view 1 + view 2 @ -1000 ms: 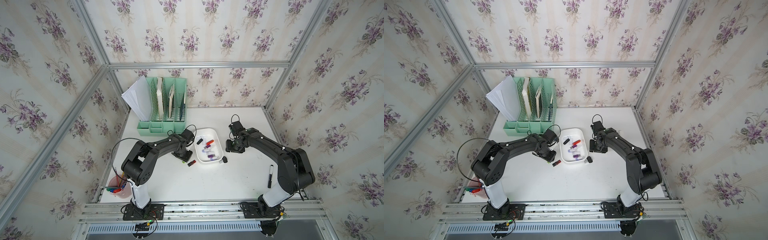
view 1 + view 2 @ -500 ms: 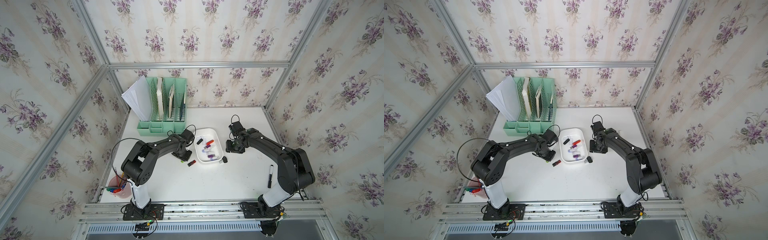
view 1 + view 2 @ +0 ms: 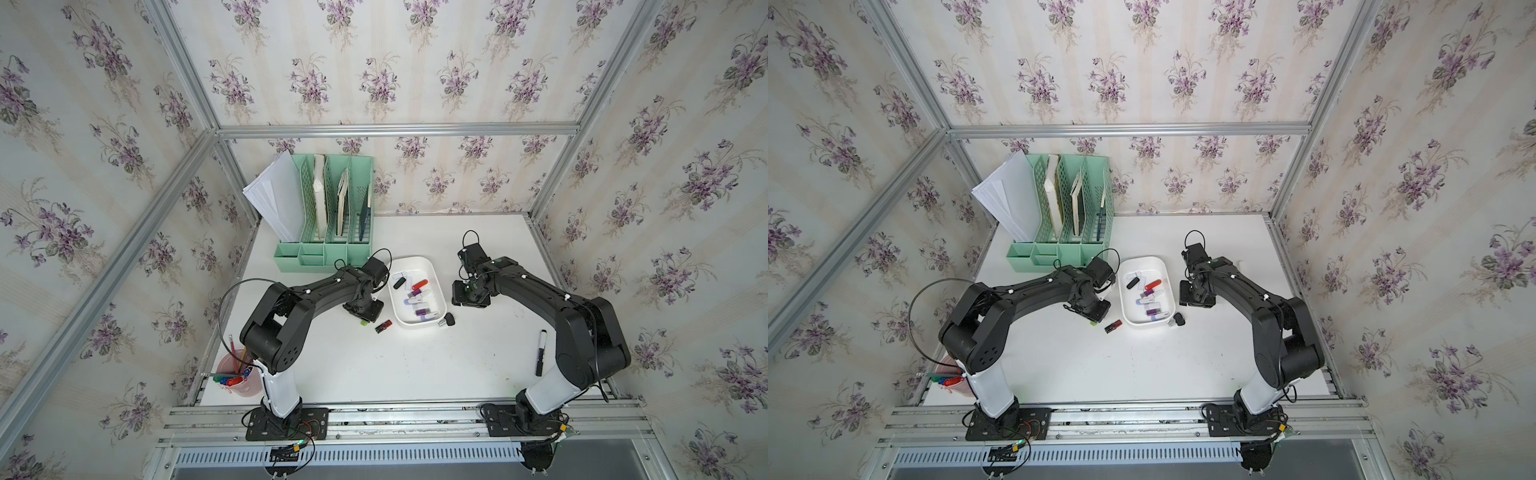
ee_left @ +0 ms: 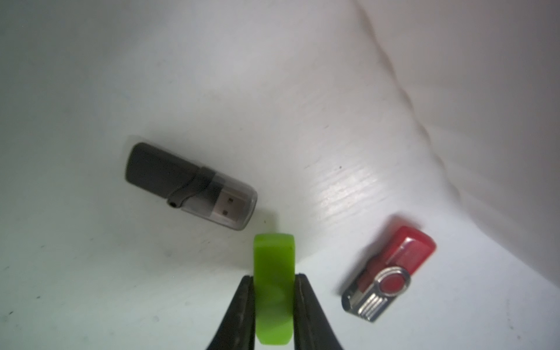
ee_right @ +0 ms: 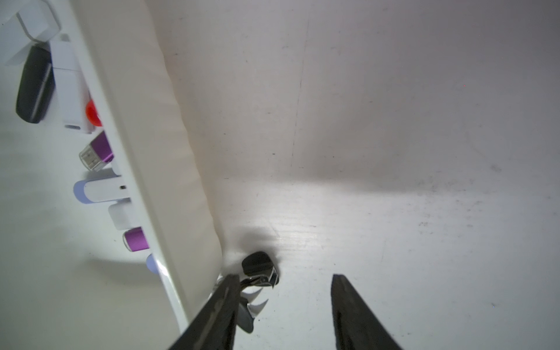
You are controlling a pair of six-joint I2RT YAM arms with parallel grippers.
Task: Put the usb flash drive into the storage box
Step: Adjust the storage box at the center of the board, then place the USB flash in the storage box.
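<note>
left gripper (image 4: 272,277): fingers pinched on the green flash drive (image 4: 274,269) | drive: down by the table (image 3: 395,374), outside the white storage box (image 3: 415,325), just beside its wall, near a red drive (image 4: 394,272) | right gripper (image 5: 285,275): fingers partly spread, nothing between them, at the box's opposite side

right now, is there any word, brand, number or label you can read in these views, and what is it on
No text is readable in any view.
green flash drive in the left gripper: plain, no print shows.
black flash drive: no marking shows.
red swivel flash drive: metal clip blurred, nothing legible.
marker, in a top view: too small to read.
loose drives in the storage box: no print visible.
</note>
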